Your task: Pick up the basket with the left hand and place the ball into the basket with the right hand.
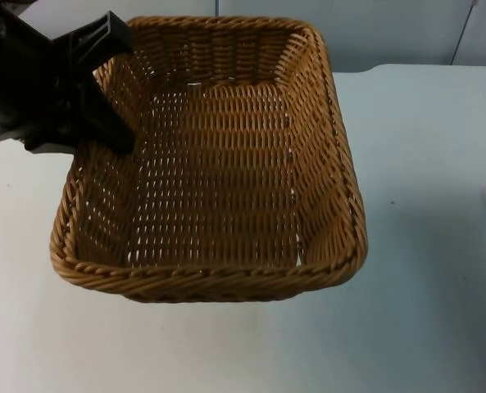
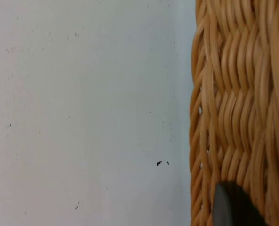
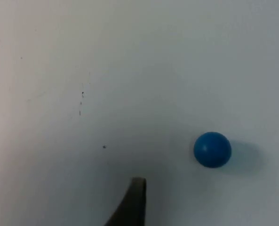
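The basket (image 1: 218,164), long axis running away from the camera, is pinched at its left rim by the left gripper (image 1: 111,90).

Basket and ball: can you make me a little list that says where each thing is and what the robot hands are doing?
basket: woven wicker basket, nothing inside it
ball: blue ball, on the white table, outside the basket, off to its right
left gripper: left gripper on the basket's left rim
right gripper: one fingertip over the table near the ball, not touching it
ball in basket: not yet
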Tool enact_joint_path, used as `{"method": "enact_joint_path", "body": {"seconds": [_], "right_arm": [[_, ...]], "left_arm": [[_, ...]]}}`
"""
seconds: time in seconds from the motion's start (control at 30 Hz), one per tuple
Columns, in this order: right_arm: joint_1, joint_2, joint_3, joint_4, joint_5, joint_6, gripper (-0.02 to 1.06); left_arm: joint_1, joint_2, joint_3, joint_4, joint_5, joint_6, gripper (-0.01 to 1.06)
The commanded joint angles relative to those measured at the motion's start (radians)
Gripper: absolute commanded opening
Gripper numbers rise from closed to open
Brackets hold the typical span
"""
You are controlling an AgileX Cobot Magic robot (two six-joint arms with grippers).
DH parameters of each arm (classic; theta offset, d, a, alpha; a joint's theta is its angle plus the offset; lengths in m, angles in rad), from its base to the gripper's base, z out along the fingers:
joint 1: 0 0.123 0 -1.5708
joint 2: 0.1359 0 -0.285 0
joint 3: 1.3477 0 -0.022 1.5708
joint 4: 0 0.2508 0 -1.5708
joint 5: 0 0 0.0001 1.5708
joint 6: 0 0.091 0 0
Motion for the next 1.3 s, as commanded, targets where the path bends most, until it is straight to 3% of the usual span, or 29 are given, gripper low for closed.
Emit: {"method": "enact_joint_path", "body": {"seconds": [0.0,0.23,0.4,0.73,1.17,1.27], "right_arm": [[-0.003,0.065,-0.053,-0.022,0.024,-0.02,0.85],[-0.003,0.249,-0.139,-0.102,0.064,-0.02,0.85],[-0.003,0.365,-0.141,-0.15,0.019,-0.01,0.85],[-0.003,0.518,-0.141,-0.152,-0.081,-0.01,0.84],[-0.003,0.683,-0.241,-0.143,-0.058,-0.011,0.82],[-0.003,0.696,-0.241,-0.143,-0.072,-0.011,0.75]], "left_arm": [[-0.002,-0.016,-0.003,-0.026,0.016,0.0,0.0],[-0.002,-0.016,-0.003,-0.026,0.016,0.0,0.0],[-0.002,-0.016,-0.003,-0.026,0.021,0.0,0.0],[-0.002,-0.016,-0.003,-0.026,0.019,0.0,0.0],[-0.002,-0.016,-0.003,-0.026,0.014,0.0,0.0],[-0.002,-0.016,-0.003,-0.026,0.012,0.0,0.0]]}}
